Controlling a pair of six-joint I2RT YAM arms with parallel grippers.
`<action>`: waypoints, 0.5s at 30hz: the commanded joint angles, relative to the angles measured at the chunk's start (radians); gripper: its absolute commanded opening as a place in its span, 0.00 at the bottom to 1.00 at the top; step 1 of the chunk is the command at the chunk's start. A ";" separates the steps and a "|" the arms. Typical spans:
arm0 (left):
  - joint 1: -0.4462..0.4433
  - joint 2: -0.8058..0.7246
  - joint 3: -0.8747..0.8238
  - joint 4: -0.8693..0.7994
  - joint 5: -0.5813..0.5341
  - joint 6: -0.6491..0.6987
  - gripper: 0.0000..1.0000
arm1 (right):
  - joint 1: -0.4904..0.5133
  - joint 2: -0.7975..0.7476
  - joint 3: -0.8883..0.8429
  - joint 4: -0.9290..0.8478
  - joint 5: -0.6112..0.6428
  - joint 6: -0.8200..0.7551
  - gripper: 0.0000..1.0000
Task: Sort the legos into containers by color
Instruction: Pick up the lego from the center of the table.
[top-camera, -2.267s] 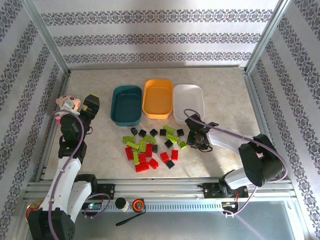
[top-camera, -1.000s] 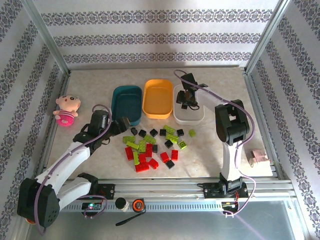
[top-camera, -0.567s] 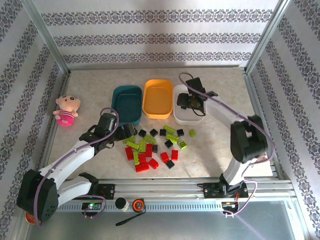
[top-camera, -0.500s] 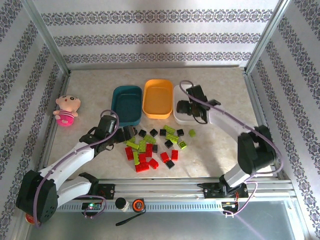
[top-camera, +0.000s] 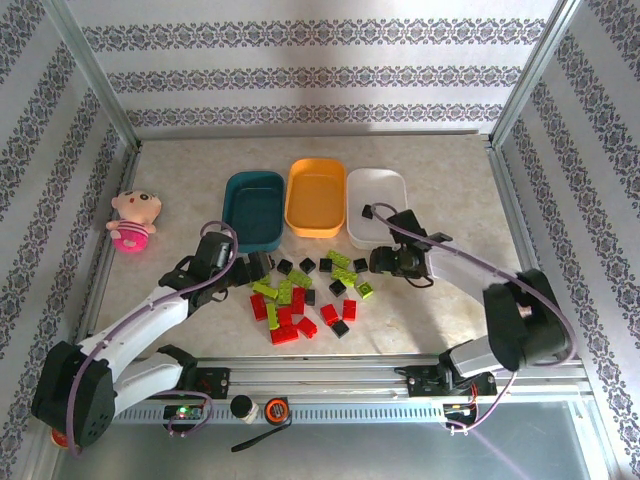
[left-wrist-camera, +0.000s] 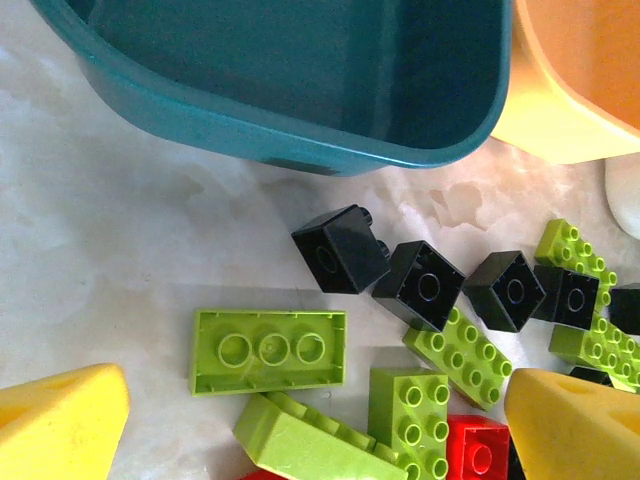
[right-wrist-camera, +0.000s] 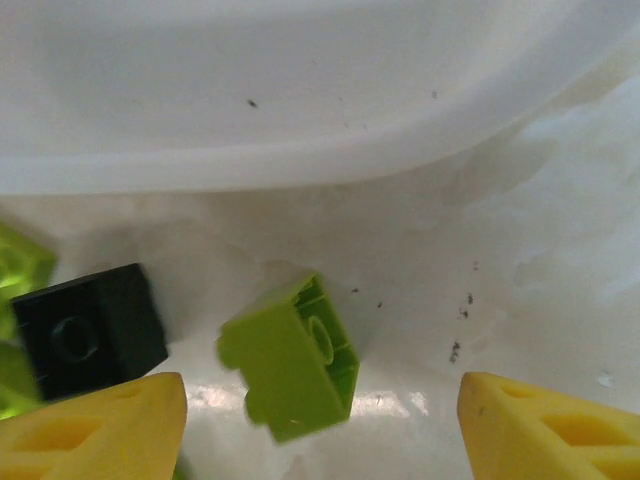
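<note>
1. At the far side of the table (top-camera: 450, 190), side by side in a row: dark teal tray (top-camera: 253, 205), orange-yellow tray (top-camera: 316, 195), white tray (top-camera: 377, 195).
2. Just in front of those trays, loose on the tabletop: the legos (top-camera: 303, 295), with red toward the near edge and lime-green and black closer to the trays.
3. Low at the left edge of that pile, near the teal tray's near right corner: the left gripper (top-camera: 250, 268).
4. From the left wrist camera: yellow fingertips (left-wrist-camera: 60, 420) spread wide, gripping nothing.
5. Between them, flat with its studs down: a long lime-green brick (left-wrist-camera: 268, 350), with more lime-green pieces and a red brick (left-wrist-camera: 470, 452) beside it.
6. Beyond, in a row close to the teal wall but apart from it: three black bricks (left-wrist-camera: 428, 284).
7. Low at the right edge of the pile, just in front of the white tray's near rim: the right gripper (top-camera: 383, 262).
8. From the right wrist camera: yellow fingers (right-wrist-camera: 100, 430) set wide apart, holding nothing.
9. On the table between them, tipped on its side and touching neither finger: a single lime-green brick (right-wrist-camera: 295, 358).
10. Just to its left, near the left finger: a black brick (right-wrist-camera: 88, 330), with the white tray's wall close behind both.
11. At the table's left side, well apart from the pile: a pink doll (top-camera: 133, 218).
</note>
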 joint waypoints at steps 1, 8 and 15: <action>-0.009 0.012 0.030 0.026 -0.004 0.005 0.97 | 0.030 0.056 0.049 0.015 -0.046 -0.027 0.69; -0.008 0.001 0.035 0.015 -0.010 0.017 0.97 | 0.033 0.109 0.075 0.007 0.066 -0.028 0.52; -0.007 0.005 0.036 0.018 -0.012 0.020 0.98 | 0.035 0.100 0.073 0.003 0.092 -0.035 0.33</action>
